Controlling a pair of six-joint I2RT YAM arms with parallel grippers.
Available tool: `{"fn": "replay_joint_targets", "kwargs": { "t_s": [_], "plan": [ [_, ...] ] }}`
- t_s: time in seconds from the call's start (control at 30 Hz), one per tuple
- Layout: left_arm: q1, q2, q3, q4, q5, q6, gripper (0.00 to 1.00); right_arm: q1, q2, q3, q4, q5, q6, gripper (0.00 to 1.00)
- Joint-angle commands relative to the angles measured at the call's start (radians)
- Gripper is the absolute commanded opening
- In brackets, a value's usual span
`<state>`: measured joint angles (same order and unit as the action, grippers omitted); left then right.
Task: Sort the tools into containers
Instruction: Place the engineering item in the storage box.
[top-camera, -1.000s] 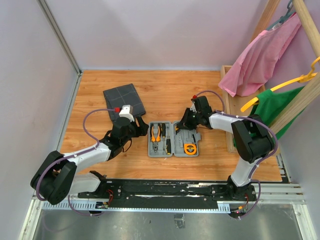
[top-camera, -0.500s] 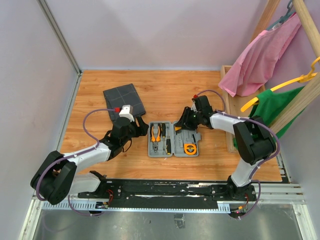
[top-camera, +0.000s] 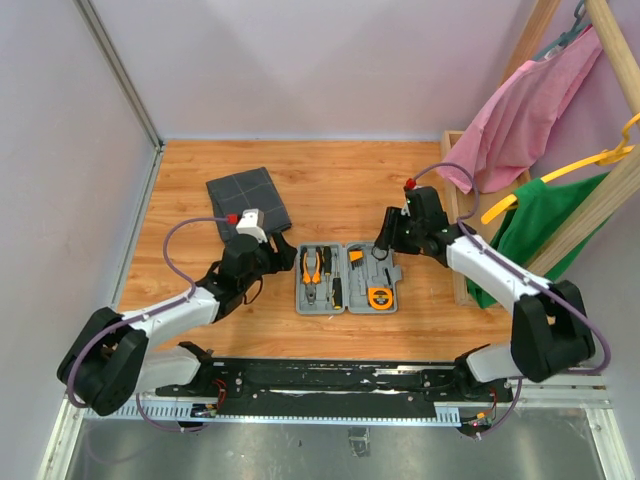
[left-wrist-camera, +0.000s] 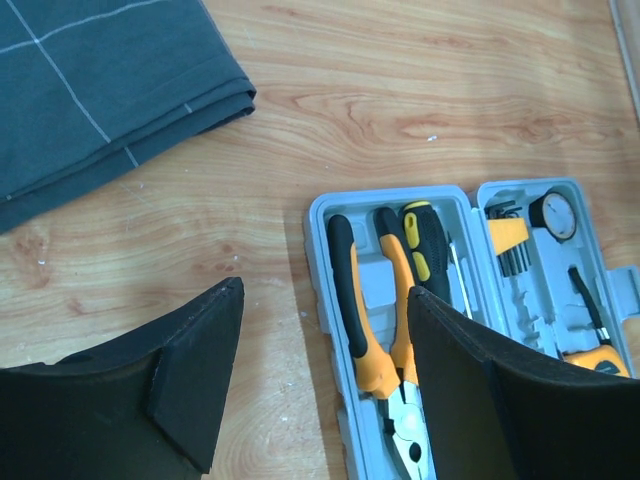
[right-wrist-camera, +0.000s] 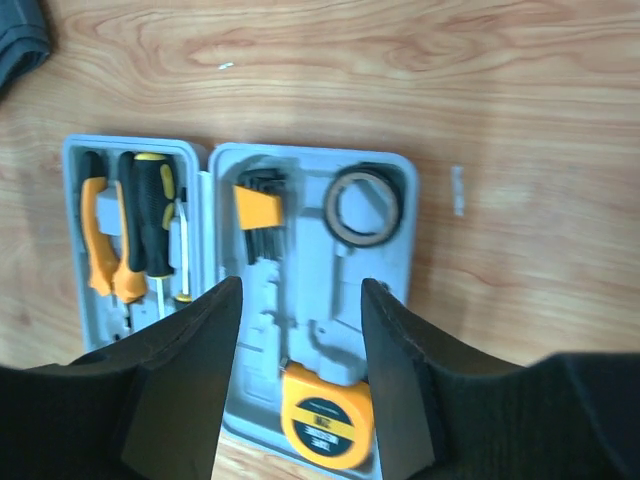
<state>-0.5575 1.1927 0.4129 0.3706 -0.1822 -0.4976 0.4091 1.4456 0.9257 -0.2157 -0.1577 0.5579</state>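
Observation:
The light-grey case (top-camera: 388, 272) lies open on the wooden floor. Its left half holds orange-and-black pliers (left-wrist-camera: 362, 325) and a black-and-yellow screwdriver (right-wrist-camera: 150, 215). In its right half lie an orange bit holder (right-wrist-camera: 258, 208), a black tape ring (right-wrist-camera: 363, 207) and a round orange piece (right-wrist-camera: 328, 418). My right gripper (right-wrist-camera: 300, 287) hovers open above the right half with nothing between its fingers. My left gripper (left-wrist-camera: 325, 292) is open and low at the case's left edge, touching nothing. The dark grey folded cloth lies flat at the back left, behind the left gripper (top-camera: 272, 262).
A wooden rack (top-camera: 458, 205) with pink (top-camera: 520, 115) and green (top-camera: 545, 215) clothes on hangers stands close to the right of the right arm. A pale wall (top-camera: 70, 160) borders the left side. The black base rail (top-camera: 350, 378) runs along the near edge.
My right gripper has opened and drawn up and back to the right from the case's right half. The right elbow swung outward. The left arm stayed put.

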Motion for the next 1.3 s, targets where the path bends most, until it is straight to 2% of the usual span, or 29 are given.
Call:
{"fn": "replay_joint_targets", "kwargs": {
  "t_s": [0.0, 0.2, 0.23, 0.37, 0.63, 0.83, 1.27],
  "plan": [
    [0.01, -0.054, -0.01, 0.011, -0.01, 0.01, 0.71, -0.013, -0.125, -0.082, -0.097, 0.187, -0.082, 0.54],
    [0.01, -0.107, -0.004, -0.083, 0.033, -0.024, 0.71, -0.032, -0.224, -0.176, -0.094, 0.208, -0.07, 0.59],
    [0.01, -0.142, -0.01, -0.144, 0.062, -0.041, 0.71, -0.084, -0.218, -0.206, -0.087, 0.124, -0.072, 0.58],
    [0.01, -0.185, -0.033, -0.202, 0.097, -0.061, 0.71, -0.158, -0.215, -0.268, -0.004, -0.028, -0.075, 0.51],
    [0.01, -0.237, -0.081, -0.239, 0.14, -0.098, 0.71, -0.185, -0.172, -0.292, 0.055, -0.189, -0.114, 0.43],
    [0.01, -0.238, -0.088, -0.239, 0.144, -0.119, 0.71, -0.192, -0.153, -0.306, 0.093, -0.215, -0.098, 0.42],
    [0.01, -0.232, -0.102, -0.24, 0.148, -0.126, 0.71, -0.246, -0.093, -0.341, 0.144, -0.301, -0.081, 0.26]
  ]
}}
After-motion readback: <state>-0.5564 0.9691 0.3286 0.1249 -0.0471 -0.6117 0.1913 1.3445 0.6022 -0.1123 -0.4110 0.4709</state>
